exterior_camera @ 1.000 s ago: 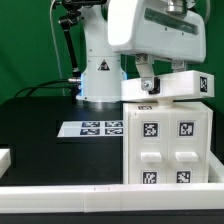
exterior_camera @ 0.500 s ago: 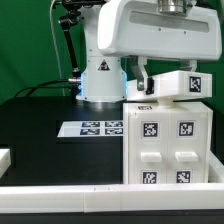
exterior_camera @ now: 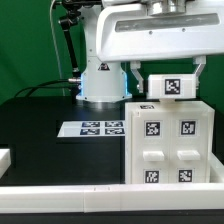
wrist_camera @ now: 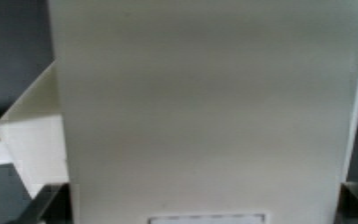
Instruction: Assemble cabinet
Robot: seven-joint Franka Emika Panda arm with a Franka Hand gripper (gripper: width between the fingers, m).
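The cabinet's large white box (exterior_camera: 170,140) stands at the exterior view's right, its tagged front panels facing the camera. My gripper (exterior_camera: 168,82) hangs straight over its top and is shut on a small white tagged piece (exterior_camera: 170,87). The piece is level and sits just above or on the box's top; I cannot tell whether they touch. Its tagged end faces the camera. In the wrist view the white piece (wrist_camera: 202,100) fills nearly the whole frame, with a dark fingertip (wrist_camera: 44,204) at its edge.
The marker board (exterior_camera: 95,128) lies on the black table left of the box. A long white rail (exterior_camera: 90,195) runs along the front edge. A small white part (exterior_camera: 4,157) lies at the far left. The robot base (exterior_camera: 100,80) stands behind.
The gripper has turned with the piece in it. The piece had its long side showing; now it has its tagged end toward the camera.
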